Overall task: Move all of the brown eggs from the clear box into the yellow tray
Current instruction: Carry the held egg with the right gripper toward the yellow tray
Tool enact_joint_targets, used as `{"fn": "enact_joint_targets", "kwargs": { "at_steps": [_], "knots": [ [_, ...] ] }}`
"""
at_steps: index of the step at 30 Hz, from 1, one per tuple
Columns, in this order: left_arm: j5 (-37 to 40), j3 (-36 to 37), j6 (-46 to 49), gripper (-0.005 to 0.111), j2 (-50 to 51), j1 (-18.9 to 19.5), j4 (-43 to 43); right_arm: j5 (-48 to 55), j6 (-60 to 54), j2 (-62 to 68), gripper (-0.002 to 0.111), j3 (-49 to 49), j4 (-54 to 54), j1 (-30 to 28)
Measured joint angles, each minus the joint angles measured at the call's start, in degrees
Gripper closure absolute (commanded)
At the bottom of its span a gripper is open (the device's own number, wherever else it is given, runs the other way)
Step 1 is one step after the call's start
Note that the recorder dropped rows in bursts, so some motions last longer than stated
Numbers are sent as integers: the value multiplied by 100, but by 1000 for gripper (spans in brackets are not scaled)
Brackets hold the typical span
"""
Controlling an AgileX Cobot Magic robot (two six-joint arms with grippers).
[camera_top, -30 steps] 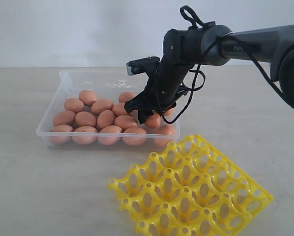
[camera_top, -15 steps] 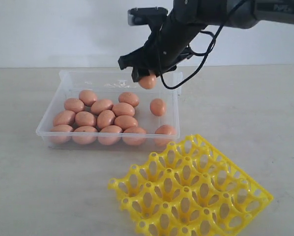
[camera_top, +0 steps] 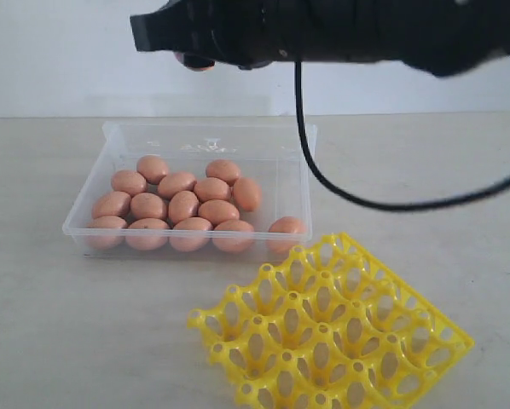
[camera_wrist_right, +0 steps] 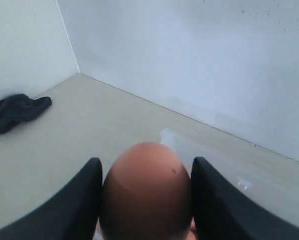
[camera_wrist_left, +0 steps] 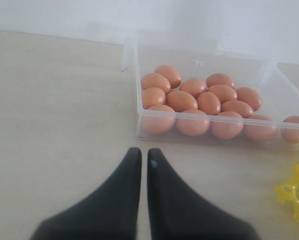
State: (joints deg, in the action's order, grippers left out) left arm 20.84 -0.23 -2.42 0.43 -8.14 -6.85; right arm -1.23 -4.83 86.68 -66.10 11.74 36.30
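Robot's right hand (camera_wrist_right: 145,166) is pinching a smooth orange-brown egg (camera_wrist_right: 145,197) high over the shallow clear plastic box (camera_top: 187,125), left hand (camera_wrist_left: 142,153) pressed together above the tabletop (camera_wrist_left: 54,100).

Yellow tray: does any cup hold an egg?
No, every visible cup of the tray is empty.

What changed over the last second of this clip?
The right gripper, shut on one brown egg, rose out of the clear box and swung up and left, to the exterior view's top edge. A loose egg in the box rolled left against the other eggs. Those and the yellow tray stayed put.
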Motion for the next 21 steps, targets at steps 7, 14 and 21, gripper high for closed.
{"fn": "enact_joint_targets", "kwargs": {
  "at_steps": [7,14,21],
  "knots": [
    [0,0,0,103,0,0,0,-723,309,-157,108,1453,111,607],
    [0,0,0,103,0,0,0,-1452,483,237,108,2117,87,1148],
    [0,0,0,103,0,0,0,-1632,362,419,108,2117,75,1161]
  ]
}}
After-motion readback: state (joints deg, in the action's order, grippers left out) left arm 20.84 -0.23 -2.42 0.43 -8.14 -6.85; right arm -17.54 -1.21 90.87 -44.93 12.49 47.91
